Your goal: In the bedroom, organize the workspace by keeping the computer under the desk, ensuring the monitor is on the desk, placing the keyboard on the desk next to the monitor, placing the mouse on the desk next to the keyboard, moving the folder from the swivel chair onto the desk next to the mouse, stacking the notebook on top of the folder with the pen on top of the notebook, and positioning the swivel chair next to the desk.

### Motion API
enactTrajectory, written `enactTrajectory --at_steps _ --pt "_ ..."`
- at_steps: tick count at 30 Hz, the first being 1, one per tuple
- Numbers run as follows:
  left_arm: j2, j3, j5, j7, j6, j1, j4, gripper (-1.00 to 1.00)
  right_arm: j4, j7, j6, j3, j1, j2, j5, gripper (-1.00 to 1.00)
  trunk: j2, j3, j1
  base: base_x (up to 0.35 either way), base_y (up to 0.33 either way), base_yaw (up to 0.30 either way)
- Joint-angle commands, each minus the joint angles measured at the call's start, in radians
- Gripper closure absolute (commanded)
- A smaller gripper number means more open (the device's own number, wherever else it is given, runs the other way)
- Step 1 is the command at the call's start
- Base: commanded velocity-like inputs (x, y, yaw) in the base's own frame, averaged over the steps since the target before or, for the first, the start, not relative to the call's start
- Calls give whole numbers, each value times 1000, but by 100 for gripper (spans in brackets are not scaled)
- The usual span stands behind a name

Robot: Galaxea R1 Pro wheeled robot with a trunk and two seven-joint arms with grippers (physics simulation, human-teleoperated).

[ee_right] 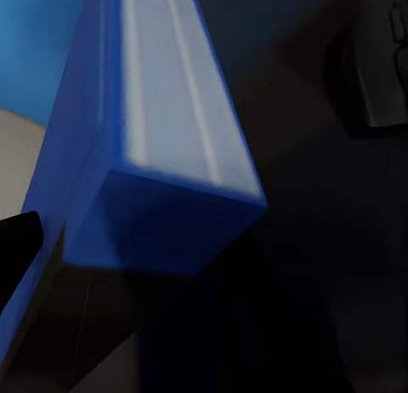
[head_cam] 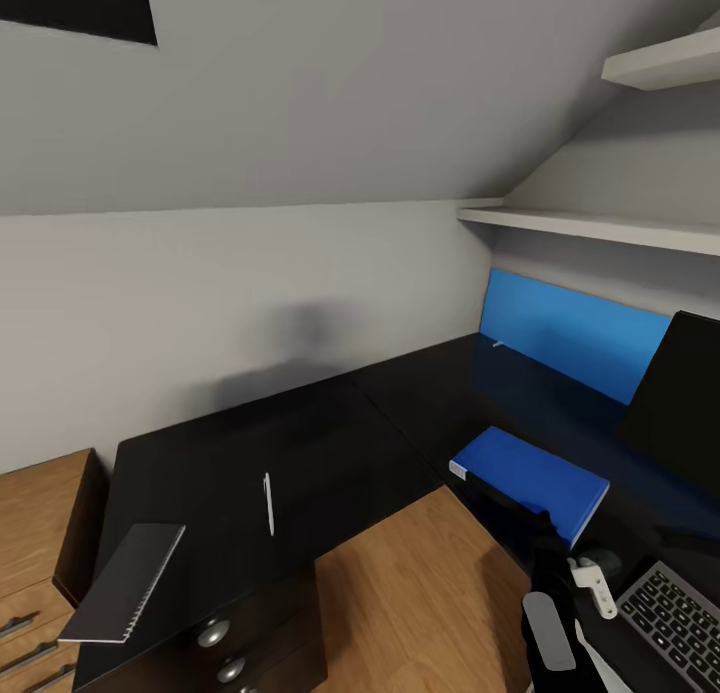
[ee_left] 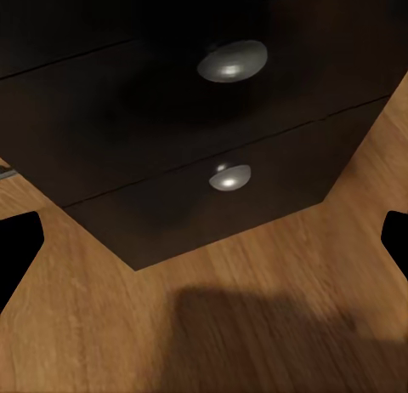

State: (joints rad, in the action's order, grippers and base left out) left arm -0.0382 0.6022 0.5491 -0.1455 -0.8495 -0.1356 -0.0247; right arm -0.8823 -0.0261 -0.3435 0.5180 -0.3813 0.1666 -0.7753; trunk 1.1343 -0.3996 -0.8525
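The blue folder [head_cam: 530, 481] lies on the black desk [head_cam: 300, 443] near its inner corner. My right gripper [head_cam: 541, 523] sits at the folder's near edge. In the right wrist view the folder [ee_right: 161, 155] is very close between the fingers of the right gripper [ee_right: 204, 248]; one finger [ee_right: 17, 253] stands wide, so the gripper looks open. The grey spiral notebook [head_cam: 125, 583] overhangs the desk's near left edge, and the white pen [head_cam: 268, 503] lies right of it. A keyboard [head_cam: 672, 613], a dark mouse [ee_right: 382, 70] and the black monitor [head_cam: 682, 403] are on the right. My left gripper [ee_left: 204, 248] is open, high above the floor.
The desk's drawers with round metal knobs [ee_left: 231, 59] face the left gripper above wooden floor [ee_left: 212, 325]. A blue panel [head_cam: 575, 333] leans on the wall behind the desk. A wooden dresser [head_cam: 40, 533] stands at the left, and white shelves [head_cam: 600, 228] hang at the upper right.
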Motion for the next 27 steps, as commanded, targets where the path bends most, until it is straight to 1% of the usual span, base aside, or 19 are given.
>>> enactTrajectory --at_steps 1,4,11,22,27 --pt "0 2 11 -9 -2 0 0 -100 -1 -1 -2 1 -1 1 -7 100 1 -1 0 0 0 0" --pt "0 2 11 -9 -2 -1 0 -100 -1 -1 -2 1 -1 1 -7 100 1 -1 0 0 0 0" --pt "0 3 11 -9 -3 -1 0 -100 0 -1 -2 1 -1 1 -7 100 50 -23 -27 0 0 0" --pt "0 0 12 -8 -2 -1 0 -100 0 -2 0 1 -1 1 -7 100 50 -23 -27 0 1 0" --pt "0 -1 11 -8 -1 -1 0 -100 0 -3 0 1 -1 0 -7 100 50 -23 -27 0 69 0"
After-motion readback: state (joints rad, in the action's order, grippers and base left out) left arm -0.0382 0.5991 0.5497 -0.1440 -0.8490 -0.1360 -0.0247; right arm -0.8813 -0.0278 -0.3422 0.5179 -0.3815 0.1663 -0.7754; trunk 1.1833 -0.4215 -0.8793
